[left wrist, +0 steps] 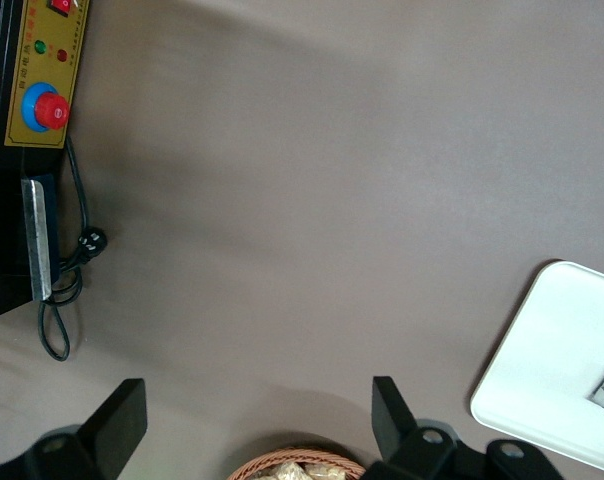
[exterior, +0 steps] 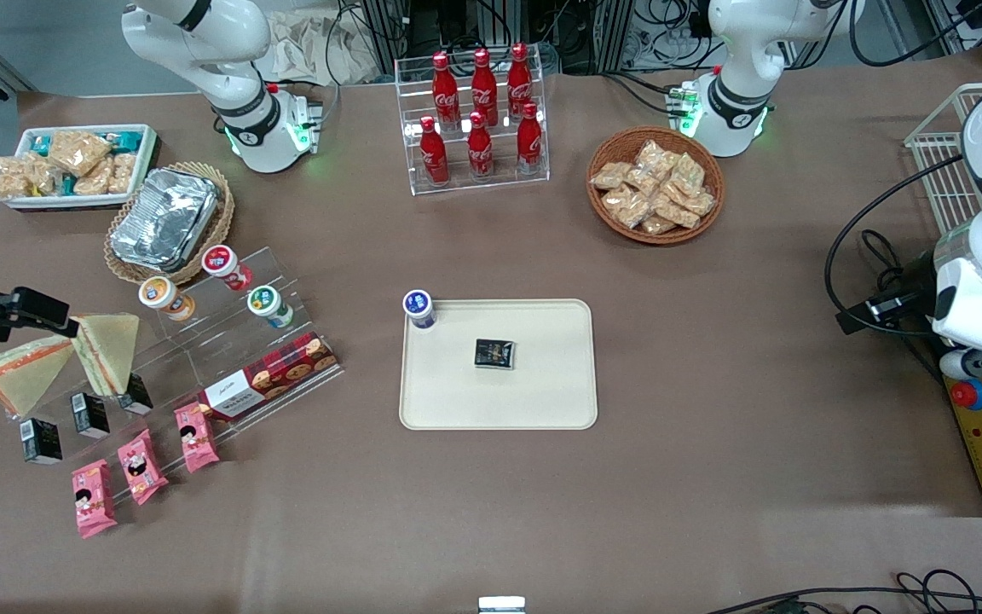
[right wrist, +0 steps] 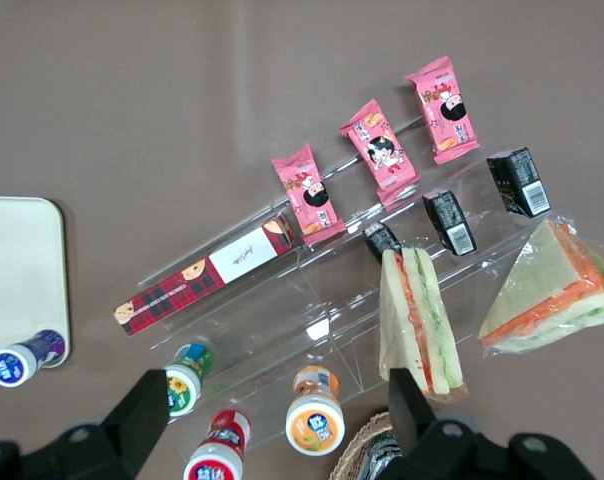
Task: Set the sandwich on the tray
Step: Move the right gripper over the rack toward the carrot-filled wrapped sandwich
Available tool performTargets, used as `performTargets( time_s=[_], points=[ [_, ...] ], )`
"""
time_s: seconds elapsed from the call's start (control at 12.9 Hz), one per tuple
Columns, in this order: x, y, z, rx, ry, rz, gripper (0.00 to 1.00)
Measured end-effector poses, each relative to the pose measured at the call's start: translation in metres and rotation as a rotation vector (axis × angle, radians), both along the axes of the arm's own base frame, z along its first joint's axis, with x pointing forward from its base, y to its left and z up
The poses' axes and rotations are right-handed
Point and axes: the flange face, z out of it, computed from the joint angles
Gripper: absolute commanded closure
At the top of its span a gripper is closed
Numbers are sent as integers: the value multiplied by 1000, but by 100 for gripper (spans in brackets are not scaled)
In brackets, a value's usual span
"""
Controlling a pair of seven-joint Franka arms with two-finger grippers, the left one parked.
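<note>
While the tray [exterior: 542, 388] lies flat near the middle of the tabletop [exterior: 713, 341], the sandwich [exterior: 18, 373] with the orange-red edge rests on a clear stepped rack [exterior: 227, 341] toward the working arm's end, well apart from the tray. A second sandwich [exterior: 112, 350] with greenish filling stands just beside it. The pincer [exterior: 5, 311] hangs above the sandwiches at that same edge of the tabletop; from the front its opening cannot be judged. On the tray sit a small dark packet [exterior: 494, 353] and, at one corner, a blue-capped cup [exterior: 418, 308].

From the left wrist camera, a corner of the tray [left wrist: 552, 350] shows on the bare brown tabletop [left wrist: 312, 200], with the rim of a wicker basket [left wrist: 297, 467] close by.

From the right wrist camera, the pincer [right wrist: 272, 420] is spread wide and holds nothing. Below it lie the sandwich [right wrist: 552, 290] and the greenish one [right wrist: 420, 320], side by side on the rack [right wrist: 322, 320]. Three pink snack packs [right wrist: 382, 150] line the rack's lowest step. A corner of the tray [right wrist: 22, 270] shows with the blue-capped cup [right wrist: 22, 360] on it.
</note>
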Motion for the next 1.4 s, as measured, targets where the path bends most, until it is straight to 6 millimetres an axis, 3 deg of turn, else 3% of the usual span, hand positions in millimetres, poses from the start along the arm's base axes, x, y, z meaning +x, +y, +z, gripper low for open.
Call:
performTargets(
  time_s=[0.85, 1.4],
  points=[
    [1, -8, -3, -1, 4, -20, 2],
    [-13, -93, -11, -1, 17, -163, 2]
  ],
)
